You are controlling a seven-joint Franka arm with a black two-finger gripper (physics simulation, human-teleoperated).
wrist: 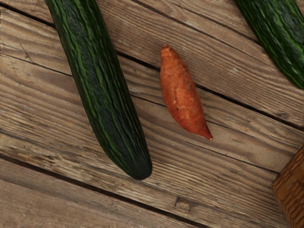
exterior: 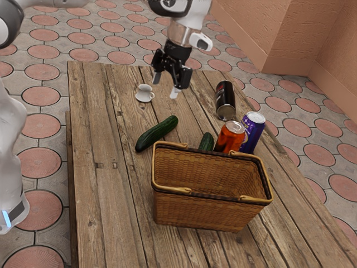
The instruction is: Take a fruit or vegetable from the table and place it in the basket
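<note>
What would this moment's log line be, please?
black two-finger gripper: open, raised | orange tapered sweet potato: on wooden table, between long green cucumbers | brown wicker basket: upright

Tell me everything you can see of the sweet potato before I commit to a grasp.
The sweet potato is orange-brown, plump in the middle and tapered at both ends, with a rough, matte-looking skin marked by darker creases. It looks whole. It lies on its side on the wooden table, across a dark plank seam, its sharper, pale-tipped end nearer the basket. It sits between two cucumbers, apart from both; only the table touches it.
</note>
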